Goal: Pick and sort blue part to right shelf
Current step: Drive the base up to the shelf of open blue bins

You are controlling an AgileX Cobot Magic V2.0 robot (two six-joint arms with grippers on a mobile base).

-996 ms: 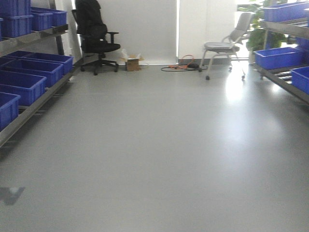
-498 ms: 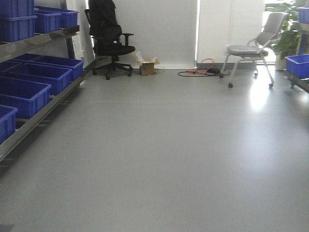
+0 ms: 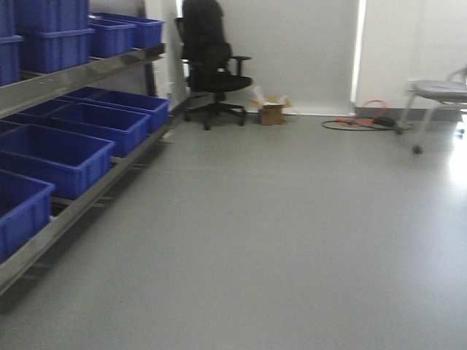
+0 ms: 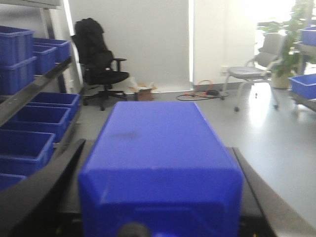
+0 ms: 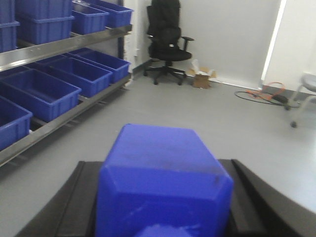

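Note:
In the left wrist view a blue box-shaped part (image 4: 158, 143) fills the space between my left gripper's (image 4: 158, 202) two black fingers (image 4: 44, 192), which press against its sides. In the right wrist view a second blue part (image 5: 163, 158) sits the same way between my right gripper's (image 5: 163, 212) black fingers (image 5: 74, 202). Both parts are held above the grey floor. The right shelf shows only at the right edge of the left wrist view, with a blue bin (image 4: 302, 85) on it. Neither gripper shows in the front view.
A metal shelf (image 3: 80, 73) with several blue bins (image 3: 55, 153) runs along the left. A black office chair (image 3: 211, 69), a small cardboard box (image 3: 272, 111) and orange cables (image 3: 365, 120) stand at the back wall. A grey chair (image 3: 438, 91) is at the back right.
The front view has swung left: the left shelf and bins have grown and come closer, and the right shelf and grey chair have slid out toward the right edge.

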